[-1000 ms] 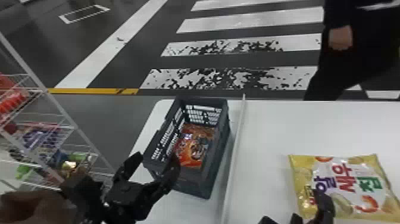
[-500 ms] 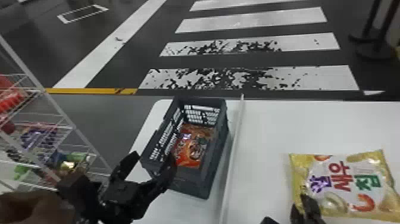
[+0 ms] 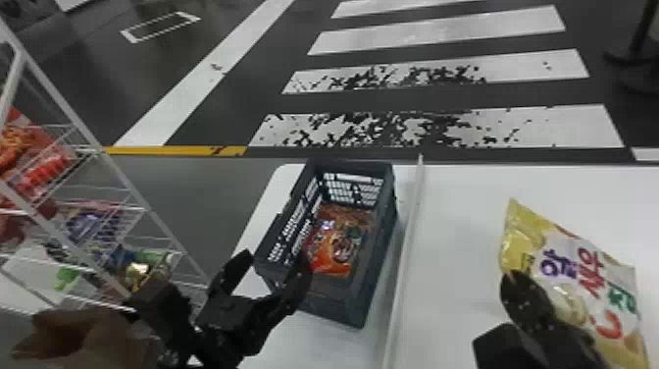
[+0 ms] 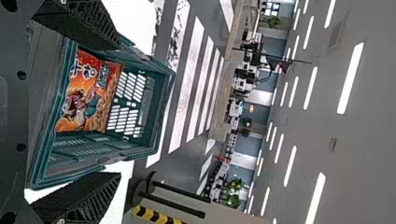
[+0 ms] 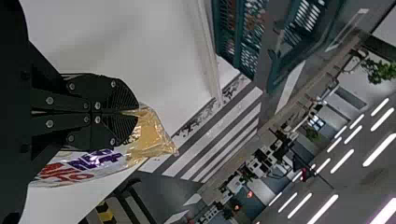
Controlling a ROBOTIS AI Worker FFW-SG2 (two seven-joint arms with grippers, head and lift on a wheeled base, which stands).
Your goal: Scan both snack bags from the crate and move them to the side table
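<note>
In the head view my left gripper (image 3: 265,279) stands open at the near left corner of the dark crate (image 3: 343,299). An orange snack bag (image 3: 333,245) lies inside the crate. My right gripper (image 3: 524,294) is at the yellow and white snack bag (image 3: 583,275), which is tilted over the white table. In the left wrist view, the open left gripper (image 4: 88,112) has its fingers apart before the crate (image 4: 161,112) with the orange bag (image 4: 88,95). In the right wrist view, the right gripper (image 5: 135,112) is shut on an edge of the yellow bag (image 5: 152,133).
A raised white strip (image 3: 404,255) runs along the table (image 3: 461,196) just right of the crate. A wire rack (image 3: 113,211) with several snack packs stands at the left. Black post bases (image 3: 632,64) stand on the floor at the far right.
The right gripper has shut on the yellow bag, which was lying flat on the table and is now tilted, its left end raised. The left arm and crate have stayed about in place.
</note>
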